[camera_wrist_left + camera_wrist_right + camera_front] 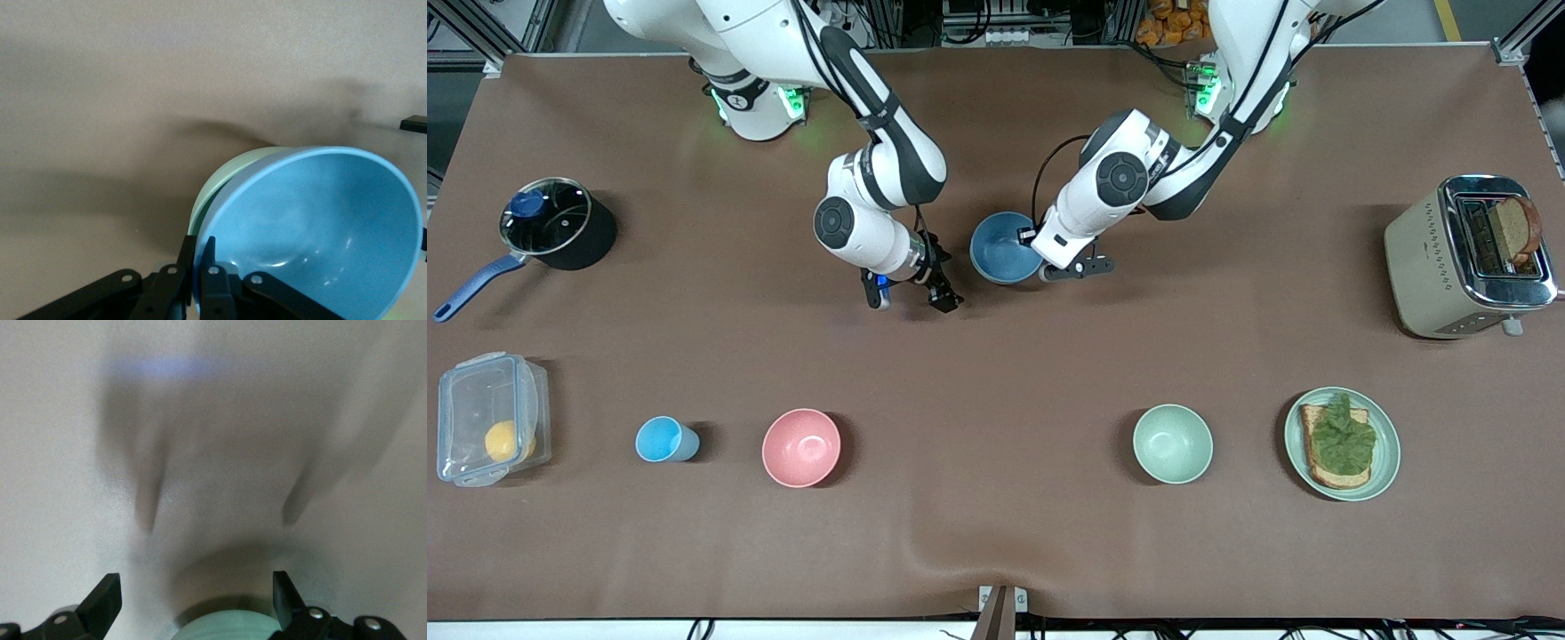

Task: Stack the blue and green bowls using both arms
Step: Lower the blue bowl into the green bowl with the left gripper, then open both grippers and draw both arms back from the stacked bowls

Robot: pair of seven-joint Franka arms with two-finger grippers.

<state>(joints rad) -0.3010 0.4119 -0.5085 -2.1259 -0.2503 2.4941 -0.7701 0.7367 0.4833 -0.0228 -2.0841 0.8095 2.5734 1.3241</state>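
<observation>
The blue bowl [1003, 249] is between the two arms, toward the robots' side of the table. In the left wrist view the blue bowl [320, 227] sits nested in the green bowl [223, 177], of which only a strip of rim shows. In the front view the green bowl is hidden under the blue one. My left gripper [1045, 267] [198, 250] is shut on the blue bowl's rim. My right gripper [911, 300] [193, 593] is open and empty over the table beside the bowls. A green rounded wall [230, 630] shows between its fingers, touching neither.
Nearer the front camera stand a plastic container [489, 418], a light-blue cup [663, 439], a pink bowl [801, 447], a pale mint-green bowl [1172, 443] and a plate with toast [1383, 462]. A pot [551, 222] and a toaster [1467, 258] stand at the table's two ends.
</observation>
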